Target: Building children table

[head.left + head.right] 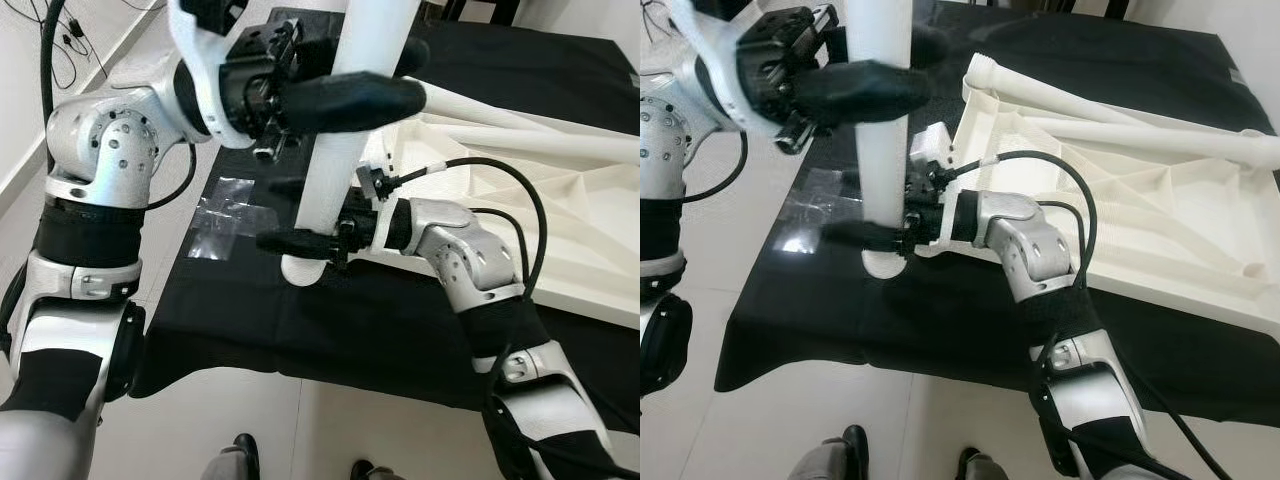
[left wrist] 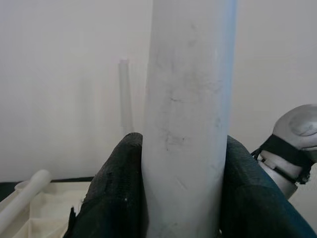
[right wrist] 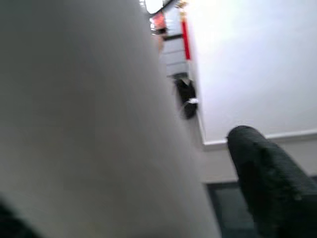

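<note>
Held upright at the centre of the frame, a white leg (image 1: 345,130) is pinched by the left hand, its foot hanging above the black cloth (image 1: 330,320) of the desk. The left hand (image 1: 350,95) is clamped on it high up, at upper centre; the right hand (image 1: 300,243) is open around it near the base. The overturned white tabletop (image 1: 1140,200) is seen at upper right, with two more legs (image 1: 1120,115) laid across it.
</note>
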Controlling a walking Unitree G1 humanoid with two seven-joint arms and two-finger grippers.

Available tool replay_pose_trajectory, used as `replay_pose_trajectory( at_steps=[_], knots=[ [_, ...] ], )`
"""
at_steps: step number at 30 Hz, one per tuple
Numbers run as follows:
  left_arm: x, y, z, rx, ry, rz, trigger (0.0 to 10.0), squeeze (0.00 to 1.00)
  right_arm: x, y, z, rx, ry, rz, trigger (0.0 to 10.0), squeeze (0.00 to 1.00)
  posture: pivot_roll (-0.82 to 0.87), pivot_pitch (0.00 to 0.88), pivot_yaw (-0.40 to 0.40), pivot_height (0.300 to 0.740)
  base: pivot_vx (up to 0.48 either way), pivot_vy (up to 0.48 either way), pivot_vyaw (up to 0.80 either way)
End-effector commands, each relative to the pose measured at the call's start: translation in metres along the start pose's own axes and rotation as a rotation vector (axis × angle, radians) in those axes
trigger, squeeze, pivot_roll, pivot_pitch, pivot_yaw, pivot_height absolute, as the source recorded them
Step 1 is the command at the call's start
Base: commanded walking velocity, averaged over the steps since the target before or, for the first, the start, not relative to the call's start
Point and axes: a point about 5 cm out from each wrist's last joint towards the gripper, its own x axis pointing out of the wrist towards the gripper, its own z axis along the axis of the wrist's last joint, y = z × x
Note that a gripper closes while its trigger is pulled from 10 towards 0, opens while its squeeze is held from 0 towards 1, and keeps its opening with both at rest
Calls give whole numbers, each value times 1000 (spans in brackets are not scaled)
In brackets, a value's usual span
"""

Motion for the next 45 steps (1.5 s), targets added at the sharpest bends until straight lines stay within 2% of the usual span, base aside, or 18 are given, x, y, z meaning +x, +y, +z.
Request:
replay_pose_trajectory(
  at_steps=[1,10,12,19,20,21,24,25,28,32,33,35,36,38,39,41,42,45],
  knots=[
    [5,-6,-8,-91,-27,-104,0,0,-9,-2,5,-15,-36,-43,0,0,14,280,-40,740,0,0,0],
    [-2,-3,6,-49,-109,-65,0,0,-4,1,7,-73,-38,-35,0,0,6,267,-41,740,0,0,0],
    [-2,-5,10,-33,-146,-45,0,0,-2,3,3,-113,-3,-60,0,0,4,258,-42,740,0,0,0],
    [-4,-7,13,-23,-183,-9,0,0,-3,4,-1,-149,31,-96,0,0,0,250,-45,740,0,0,0],
    [-7,-6,11,-37,-188,26,0,0,-4,4,-2,-157,41,-112,0,0,-1,245,-46,740,0,0,0],
    [-8,-5,11,-42,-194,59,3137,1000,-4,4,-3,-162,51,-124,0,0,-2,241,-47,740,0,0,0],
    [-9,-4,10,-45,-199,80,3137,1000,-5,3,-3,-165,57,-132,0,0,-2,241,-47,740,0,0,0],
    [-11,-4,9,-50,-193,97,10000,1000,-6,2,-4,-170,65,-144,0,0,-3,237,-47,740,0,0,0],
    [-14,-3,9,-54,-186,129,10000,1000,-7,0,-4,-181,73,-169,0,0,-5,234,-47,740,0,0,0],
    [-38,-10,4,-17,-152,350,10000,1000,-16,-24,-3,-223,98,-381,0,0,4,229,-48,740,0,0,0],
    [-38,-10,4,-17,-152,350,10000,1000,-16,-24,-3,-223,98,-381,0,0,4,229,-48,740,0,0,0],
    [-52,-17,4,7,-149,458,10000,1000,-21,-29,0,-223,86,-432,0,0,9,226,-51,740,0,0,0],
    [-52,-17,4,7,-149,458,10000,1000,-21,-29,0,-223,86,-432,0,0,9,226,-51,740,0,0,0],
    [-75,-29,8,48,-169,643,10000,1000,-27,-33,8,-195,24,-473,0,0,14,214,-51,740,0,0,0],
    [-75,-29,8,48,-169,643,10000,1000,-27,-33,8,-195,24,-473,0,0,14,214,-51,740,0,0,0],
    [-90,-39,9,66,-182,781,10000,1000,-31,-35,14,-153,-48,-492,0,0,18,203,-52,740,0,0,0],
    [-90,-39,9,66,-182,781,10000,1000,-31,-35,14,-153,-48,-492,0,0,18,203,-52,740,0,0,0],
    [-105,-54,-4,28,-167,923,10000,1000,-34,-35,19,-83,-150,-514,0,0,22,177,-51,740,0,0,0]
  ],
)
